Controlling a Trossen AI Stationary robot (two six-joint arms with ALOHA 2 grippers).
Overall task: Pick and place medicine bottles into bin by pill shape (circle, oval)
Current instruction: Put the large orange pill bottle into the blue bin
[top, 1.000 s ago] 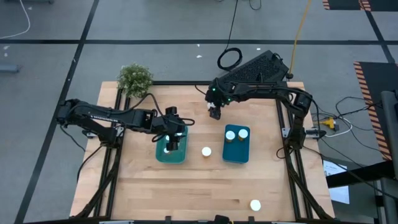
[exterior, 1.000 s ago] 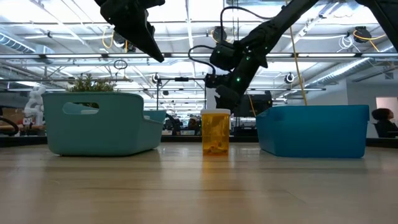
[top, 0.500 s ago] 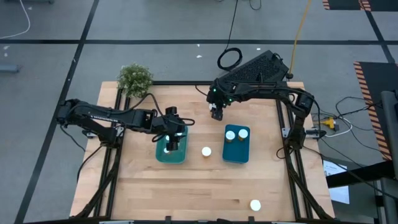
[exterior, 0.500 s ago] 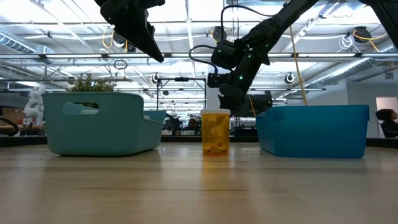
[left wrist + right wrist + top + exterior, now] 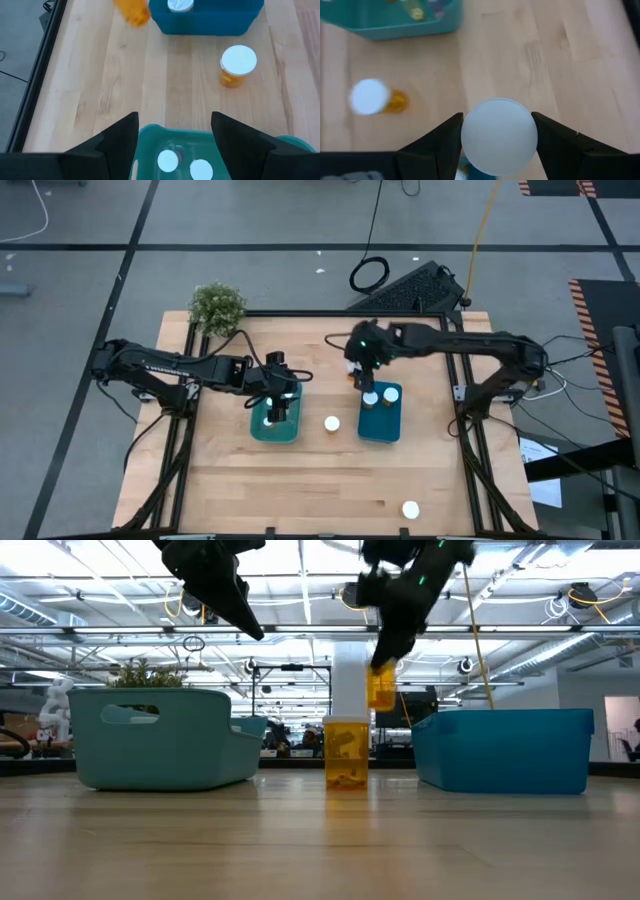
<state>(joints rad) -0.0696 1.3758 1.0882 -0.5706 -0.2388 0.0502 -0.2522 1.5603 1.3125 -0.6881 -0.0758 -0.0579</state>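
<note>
your right gripper (image 5: 365,377) has swung from over the back of the worktop (image 5: 300,490) to the blue bin (image 5: 381,425), fingers closed on a medicine bottle (image 5: 380,686) ready to drop, while your left gripper (image 5: 277,402) hangs open over the teal bin (image 5: 273,429).

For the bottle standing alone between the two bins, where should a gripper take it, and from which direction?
Probably from straight above, closing on the sides just under the white cap. The lone bottle stands upright on the table with its cap up, and the teal bin and blue bin flank it, so a level approach looks cramped. The right gripper carries its own bottle the same way.
</note>
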